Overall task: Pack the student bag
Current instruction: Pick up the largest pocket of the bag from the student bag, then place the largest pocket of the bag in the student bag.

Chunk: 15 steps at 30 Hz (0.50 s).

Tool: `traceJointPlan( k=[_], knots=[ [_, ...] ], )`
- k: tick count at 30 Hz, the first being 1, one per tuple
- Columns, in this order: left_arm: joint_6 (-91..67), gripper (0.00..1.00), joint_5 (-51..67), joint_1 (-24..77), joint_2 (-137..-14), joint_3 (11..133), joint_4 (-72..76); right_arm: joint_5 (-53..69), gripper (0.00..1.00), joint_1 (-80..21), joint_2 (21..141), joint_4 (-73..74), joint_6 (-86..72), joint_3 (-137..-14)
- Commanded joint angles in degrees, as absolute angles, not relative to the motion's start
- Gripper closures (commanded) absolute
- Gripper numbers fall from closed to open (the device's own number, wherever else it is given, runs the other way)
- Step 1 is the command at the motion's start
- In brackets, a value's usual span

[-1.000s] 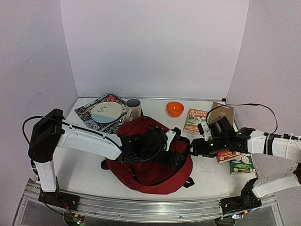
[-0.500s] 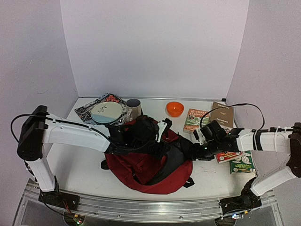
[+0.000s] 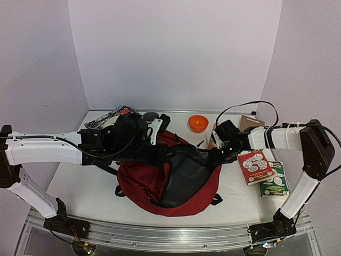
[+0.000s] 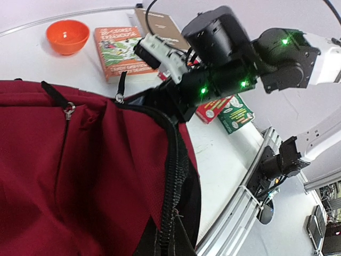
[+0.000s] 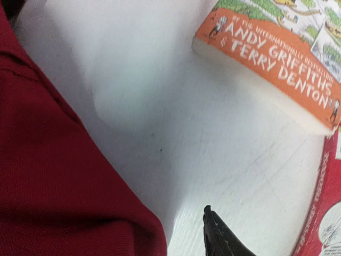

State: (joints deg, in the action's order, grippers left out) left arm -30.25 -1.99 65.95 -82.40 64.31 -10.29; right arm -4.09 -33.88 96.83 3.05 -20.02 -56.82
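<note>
White tabletop (image 5: 160, 106) is showing beside right pincer (image 3: 214, 156), grip impossible to tell; left pincer (image 3: 162, 149) is pinching the rim of dark red fabric backpack (image 3: 139, 181).

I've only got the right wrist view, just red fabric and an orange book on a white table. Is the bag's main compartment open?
Observer: Yes. From above, the student bag gapes wide, with its grey lining showing.
Operator: What's holding it open?
Observer: The left gripper looks shut on the zip edge, at the opening's far-left rim.
Operator: And where's my gripper?
Observer: The right gripper sits at the opening's right rim. No view shows whether it has hold of any fabric.
</note>
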Motion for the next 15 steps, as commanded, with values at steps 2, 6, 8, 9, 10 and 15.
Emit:
traceJointPlan(
  k=[2,6,8,9,10,15],
  knots=[
    [-32.6,1.0,1.8,62.1,-78.8,62.8,-10.2,-9.2,0.56,-30.7,102.3,7.9,-12.9,-63.2],
    [-31.4,1.0,1.3,58.5,-79.9,61.1,-10.2,-3.7,0.52,-30.7,102.4,9.0,-13.2,-64.7],
    [-30.7,1.0,0.8,56.4,-80.8,59.9,-10.1,-0.5,0.48,-30.7,100.7,8.6,-13.8,-64.1],
    [-30.3,1.0,0.1,55.4,-81.2,59.4,-10.0,1.0,0.45,-30.7,99.7,8.6,-14.1,-63.6],
    [-29.8,1.0,-1.2,54.6,-81.7,58.8,-10.0,2.8,0.42,-30.7,98.4,8.5,-14.4,-63.1],
    [-27.9,0.97,-2.8,50.4,-85.0,56.3,-9.1,7.8,0.31,-30.7,91.7,8.3,-15.1,-61.2]
  ],
)
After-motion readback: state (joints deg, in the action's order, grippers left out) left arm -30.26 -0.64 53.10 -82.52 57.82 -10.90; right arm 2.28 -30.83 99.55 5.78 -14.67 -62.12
